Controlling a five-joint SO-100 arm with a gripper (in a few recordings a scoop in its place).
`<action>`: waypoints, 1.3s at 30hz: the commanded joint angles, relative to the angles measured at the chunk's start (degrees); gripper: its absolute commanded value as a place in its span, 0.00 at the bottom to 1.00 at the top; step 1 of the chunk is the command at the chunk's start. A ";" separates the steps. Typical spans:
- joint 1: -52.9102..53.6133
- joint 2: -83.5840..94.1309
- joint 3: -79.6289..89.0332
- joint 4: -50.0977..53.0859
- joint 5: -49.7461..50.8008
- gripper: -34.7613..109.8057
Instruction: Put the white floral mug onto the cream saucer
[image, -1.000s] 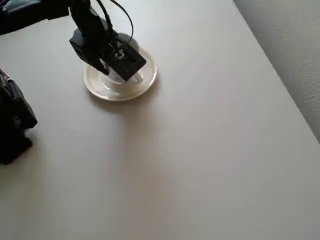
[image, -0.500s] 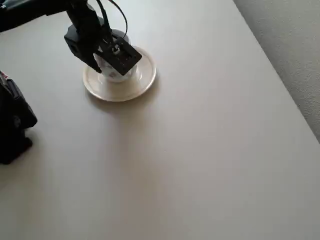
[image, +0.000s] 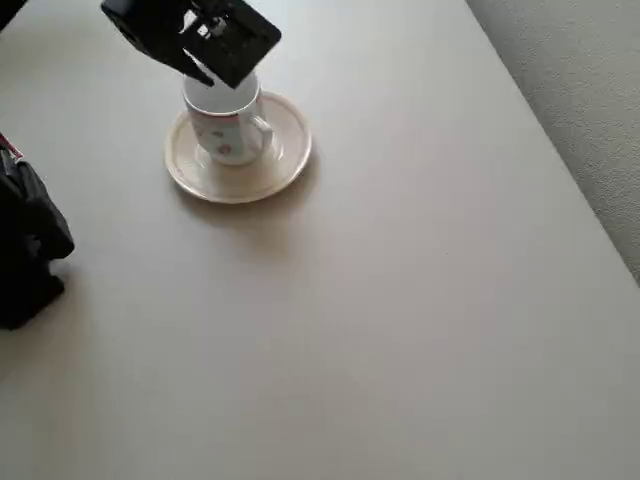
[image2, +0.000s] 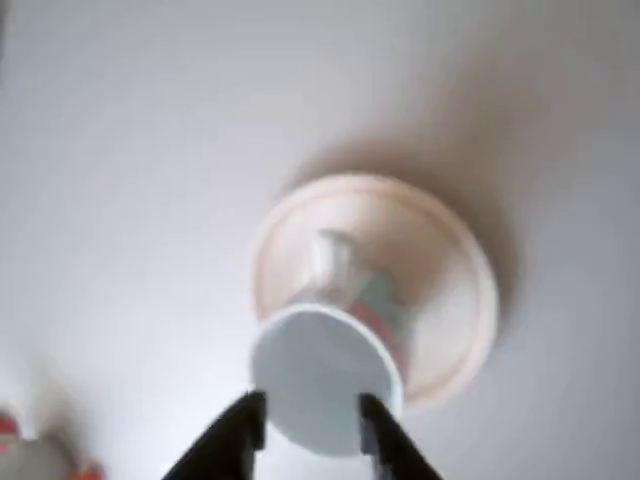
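Having let go, the gripper (image2: 310, 425) is lifting clear with jaws spread and empty, leaving the white floral mug (image: 226, 130) standing upright on the cream saucer (image: 285, 165) (handle toward the picture's right), so placement is looking complete.

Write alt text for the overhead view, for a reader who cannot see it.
A white floral mug stands upright on a cream saucer near the top left of a plain beige table. The black arm's pincer hovers just above the mug's rim, its handle pointing right.
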 joint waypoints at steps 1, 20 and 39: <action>13.36 15.91 2.02 0.00 5.10 0.23; 16.70 75.41 95.80 -34.28 7.12 0.23; 17.84 89.91 108.19 -30.76 7.03 0.23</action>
